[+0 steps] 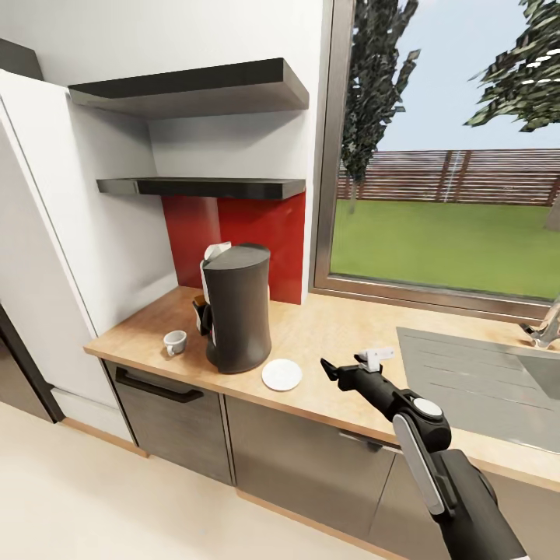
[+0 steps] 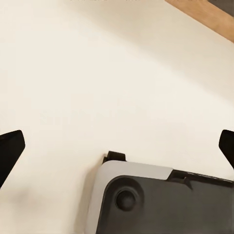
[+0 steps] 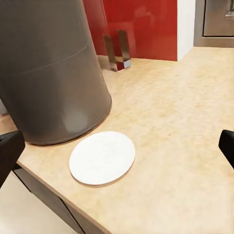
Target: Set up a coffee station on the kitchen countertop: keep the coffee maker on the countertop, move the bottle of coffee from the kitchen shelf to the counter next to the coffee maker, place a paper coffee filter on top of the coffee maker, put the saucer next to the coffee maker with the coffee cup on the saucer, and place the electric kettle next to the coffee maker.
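Right gripper (image 1: 348,372) hangs over the surface (image 1: 334,327), fingers spread wide and empty, aimed at the saucer (image 1: 281,374). The saucer lies flat just beside the coffee maker (image 1: 236,307); the cup (image 1: 175,341) stands on the machine's left side, still off it. Risks: a thin plate gives the fingers little to bite, so a nudge could slide it off the near edge. Reaching past for the cup could clip the maker. Left gripper (image 2: 117,146) is spread over bare floor.
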